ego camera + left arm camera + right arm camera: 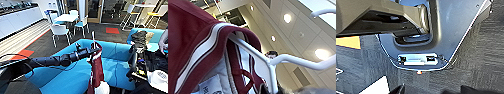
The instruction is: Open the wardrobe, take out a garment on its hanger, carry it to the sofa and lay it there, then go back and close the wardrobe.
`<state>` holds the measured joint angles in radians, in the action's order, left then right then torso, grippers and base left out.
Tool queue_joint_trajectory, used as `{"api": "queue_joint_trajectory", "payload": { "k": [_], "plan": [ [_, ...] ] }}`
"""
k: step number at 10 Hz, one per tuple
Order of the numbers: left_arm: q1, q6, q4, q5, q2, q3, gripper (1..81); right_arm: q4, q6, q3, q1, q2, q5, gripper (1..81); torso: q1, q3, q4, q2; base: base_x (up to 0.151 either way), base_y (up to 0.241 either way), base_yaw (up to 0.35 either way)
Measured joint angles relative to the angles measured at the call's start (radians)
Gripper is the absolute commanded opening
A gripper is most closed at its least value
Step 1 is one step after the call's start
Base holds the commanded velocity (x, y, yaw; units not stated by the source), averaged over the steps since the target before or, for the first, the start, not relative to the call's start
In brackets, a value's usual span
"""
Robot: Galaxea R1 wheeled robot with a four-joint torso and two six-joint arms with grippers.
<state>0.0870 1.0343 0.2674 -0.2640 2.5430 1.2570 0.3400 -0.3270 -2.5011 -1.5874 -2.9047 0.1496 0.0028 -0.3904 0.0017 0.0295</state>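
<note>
Landmark: the sofa [75, 75], bright blue, low back, spreads wide below the head camera; everything below is placed from it.
Left tool: left tool [93, 50] reaches out over the middle of the sofa seat, arm stretched level from the robot's left side.
Tool state: pinched on the hanger [93, 37] at its neck, judging by the garment's weight hanging straight off it; the fingers themselves are hard to make out.
Hanger: thin, white, hook standing up above the tool; in the left wrist view its shoulder bar [298, 61] runs out of the collar.
Garment position: the garment [96, 72] hangs directly beneath the left tool, in front of the sofa back, above the seat and apart from the cushion as far as I can tell.
Long axis: vertical, collar up, hem down toward the seat's front edge.
Garment look: maroon body, white sleeve [103, 88] showing low down; wrist view shows striped collar trim [205, 48] and pale lining with a label.
Right tool: cannot tell its state; the right wrist view looks down on grey carpet [476, 65].
Nearer arm: left, already carrying.
Judgement: the lay-down turns on lowering and tipping that vertical axis flat along the seat.
Beyond the sofa: white chairs [60, 31] round a table [65, 17].
</note>
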Motion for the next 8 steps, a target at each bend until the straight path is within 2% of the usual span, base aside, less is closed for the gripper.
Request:
{"api": "queue_joint_trajectory", "payload": {
  "k": [3, 6, 8],
  "plan": [
    [0.016, 0.011, -0.003, 0.007, 0.047, 0.134, 1.0, -0.002, 0.000, -0.008, 0.000, -0.008, -0.003, 81.1, 0.000, 0.000, 0.000, 0.000, 0.000, 0.000, 0.000],
    [0.017, 0.018, -0.003, 0.007, -0.003, 0.226, 1.0, -0.002, 0.000, -0.038, 0.009, -0.030, -0.008, 81.1, 0.000, 0.000, 0.000, 0.000, 0.000, 0.000, 0.000],
    [0.040, 0.014, -0.002, 0.003, 0.002, 0.296, 1.0, -0.001, 0.000, -0.071, 0.011, -0.052, -0.009, 81.1, 0.000, 0.000, 0.000, 0.000, 0.000, 0.000, 0.000]
  ]
}}
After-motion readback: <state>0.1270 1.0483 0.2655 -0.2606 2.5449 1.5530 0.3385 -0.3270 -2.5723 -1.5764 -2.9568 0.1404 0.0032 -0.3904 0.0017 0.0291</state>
